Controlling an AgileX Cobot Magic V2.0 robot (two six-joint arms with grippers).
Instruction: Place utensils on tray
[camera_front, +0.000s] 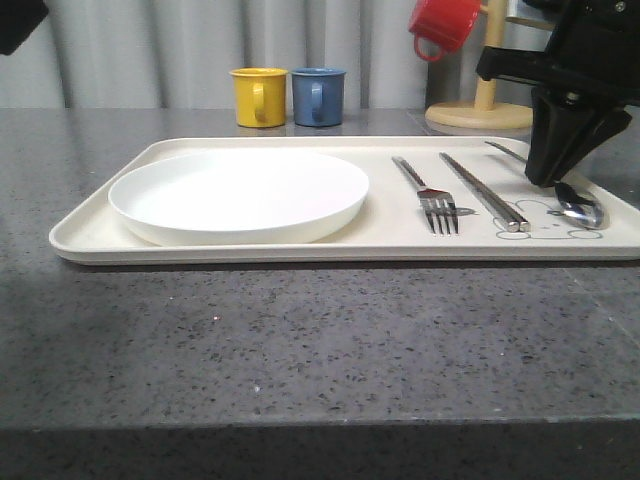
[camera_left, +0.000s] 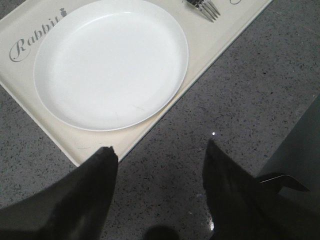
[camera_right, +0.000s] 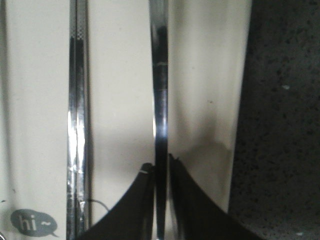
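We see a cream tray (camera_front: 90, 235) lying on a dark speckled table (camera_front: 300, 340). On the tray's left half rests a round white plate (camera_front: 238, 192). To the right of the plate lie a fork (camera_front: 430, 195), then a pair of chopsticks (camera_front: 483, 191), side by side and apart. At the tray's right end lies a spoon (camera_front: 580, 208), bowl toward us.

The right gripper (camera_front: 548, 180) reaches down onto the spoon's handle. From its wrist camera, we see its fingers (camera_right: 137, 200) pressed close on either side of the thin handle (camera_right: 160, 110), gripping it.

The left gripper (camera_left: 160, 155) hangs over the bare table just beside the tray's near edge, its jaws spread wide and holding nothing.

Behind the tray stand a yellow mug (camera_front: 259, 97) and a blue mug (camera_front: 319, 96), side by side. A red mug (camera_front: 444, 25) hangs on a wooden stand (camera_front: 485, 105).
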